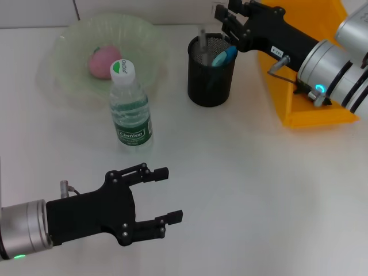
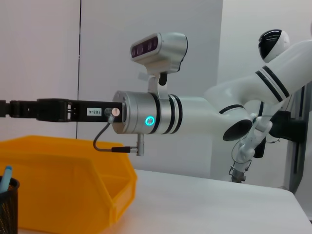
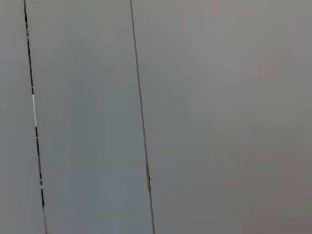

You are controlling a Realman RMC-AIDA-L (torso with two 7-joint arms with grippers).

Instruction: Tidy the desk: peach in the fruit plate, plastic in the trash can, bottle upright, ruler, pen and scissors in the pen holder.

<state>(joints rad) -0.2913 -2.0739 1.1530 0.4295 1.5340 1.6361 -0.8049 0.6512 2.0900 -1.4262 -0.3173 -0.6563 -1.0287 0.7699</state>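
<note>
Head view: the peach (image 1: 102,61) lies in the pale green fruit plate (image 1: 69,52), and the water bottle (image 1: 130,106) stands upright just in front of the plate, cap up, so both of those jobs look done. The black mesh pen holder (image 1: 211,72) stands beside the plate, with a grey stick-like item, perhaps the ruler (image 1: 203,43), and a blue stick-like item, probably the pen (image 1: 224,56), leaning out of its mouth. The right gripper (image 1: 229,23) hangs just above and behind the holder's rim, a sensible height for dropping long items in from above; its fingertips bunch near the rim and I cannot tell whether they are spread or closed. The orange bin (image 1: 305,109), presumably the trash can, sits under that arm's forearm. The left gripper (image 1: 164,195) hovers low over bare desk (image 1: 259,201) in front of the bottle, its 2 fingers spread wide and holding nothing, apparently idle.

Left wrist view: it looks across the desk at the right arm's silver wrist (image 2: 146,119), stretched level over the orange bin, with a sliver of the pen holder at the edge. No loose plastic shows.

Right wrist view: only a blank wall panel, nothing of the task.
</note>
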